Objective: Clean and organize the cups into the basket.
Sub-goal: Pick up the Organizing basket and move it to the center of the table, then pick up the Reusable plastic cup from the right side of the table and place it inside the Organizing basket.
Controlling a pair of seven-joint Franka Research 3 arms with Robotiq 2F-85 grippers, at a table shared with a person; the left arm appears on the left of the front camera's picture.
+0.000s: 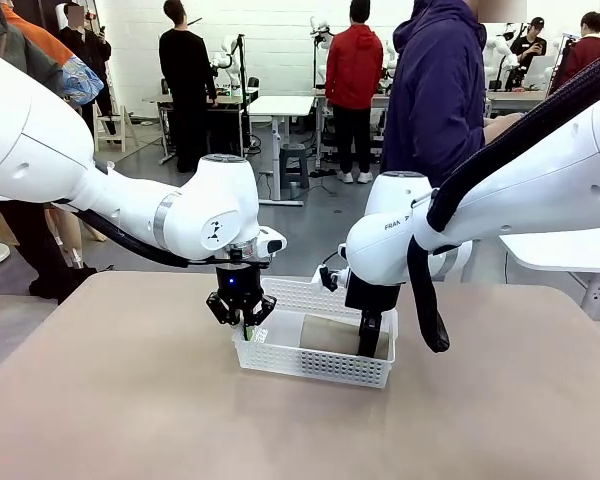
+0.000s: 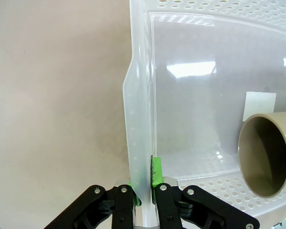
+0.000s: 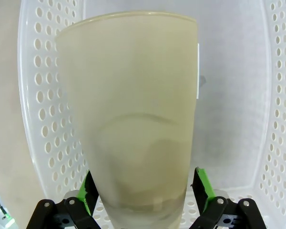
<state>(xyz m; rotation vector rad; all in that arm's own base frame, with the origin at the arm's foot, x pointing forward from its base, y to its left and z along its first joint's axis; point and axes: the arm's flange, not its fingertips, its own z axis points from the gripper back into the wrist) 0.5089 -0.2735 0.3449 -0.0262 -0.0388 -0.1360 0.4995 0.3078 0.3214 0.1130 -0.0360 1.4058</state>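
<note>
The white lattice basket (image 1: 320, 368) stands on the table's middle. My left gripper (image 1: 242, 318) is shut on its left wall; in the left wrist view the fingers (image 2: 144, 188) pinch that thin wall (image 2: 138, 95). One tan cup (image 1: 330, 335) lies on its side on the basket's floor. My right gripper (image 1: 368, 340) reaches down into the basket's right part. In the right wrist view the cup (image 3: 133, 105) lies lengthwise between the spread green pads (image 3: 202, 186), base towards the gripper (image 3: 145, 183), small gaps at both sides. The left wrist view shows the cup's open mouth (image 2: 267, 155).
The tan table (image 1: 130, 400) spreads bare around the basket. A person in a dark blue hoodie (image 1: 435, 90) stands at the far side. A white sticker (image 2: 260, 105) sits on the basket's floor. The perforated walls (image 3: 38, 95) close in on both sides of the cup.
</note>
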